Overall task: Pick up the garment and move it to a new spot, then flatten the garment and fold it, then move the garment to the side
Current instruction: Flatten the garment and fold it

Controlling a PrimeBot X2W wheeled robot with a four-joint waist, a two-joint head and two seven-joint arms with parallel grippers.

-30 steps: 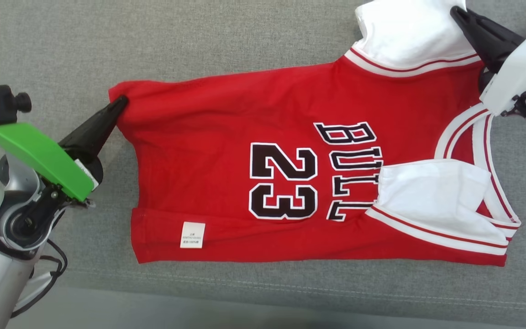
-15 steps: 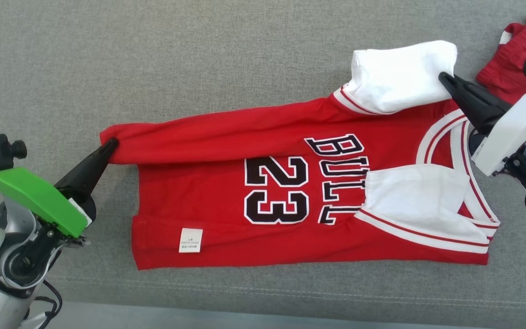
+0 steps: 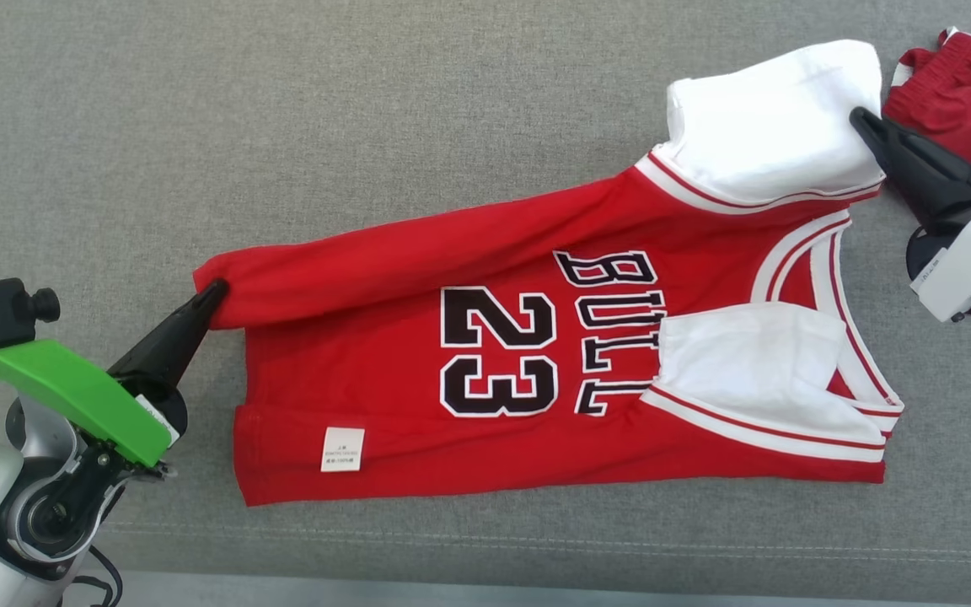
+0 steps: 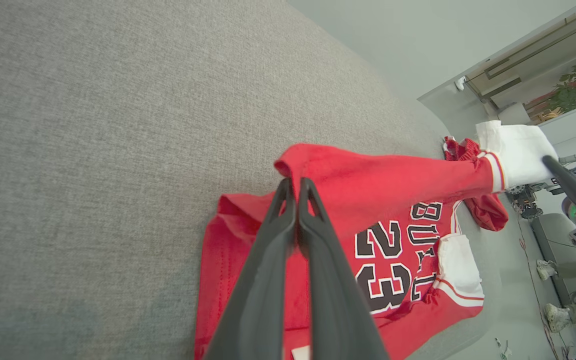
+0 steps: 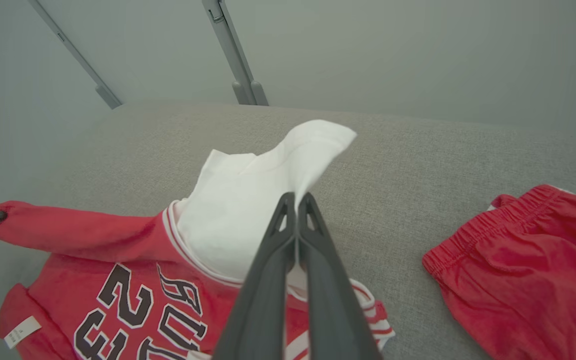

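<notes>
Folding is just starting: the near half of the red shirt (image 3: 485,405) is lying flat on the grey surface (image 3: 283,126), while the left tool (image 3: 216,291) is pinching its far bottom corner and the right tool (image 3: 859,117) its white sleeve (image 3: 772,118). Moving aside is waiting.

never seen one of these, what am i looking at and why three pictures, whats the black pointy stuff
It is a two-armed robot folding clothes. The head picture looks down from a camera on its head at a grey cushioned surface. The other two come from cameras on its wrists, looking along that arm's two black fingers. The left gripper is shut on a hem corner of a red jersey numbered 23; the right gripper is shut on its white sleeve. That edge is lifted between them; the rest lies on the surface. Red shorts lie beside it.
</notes>
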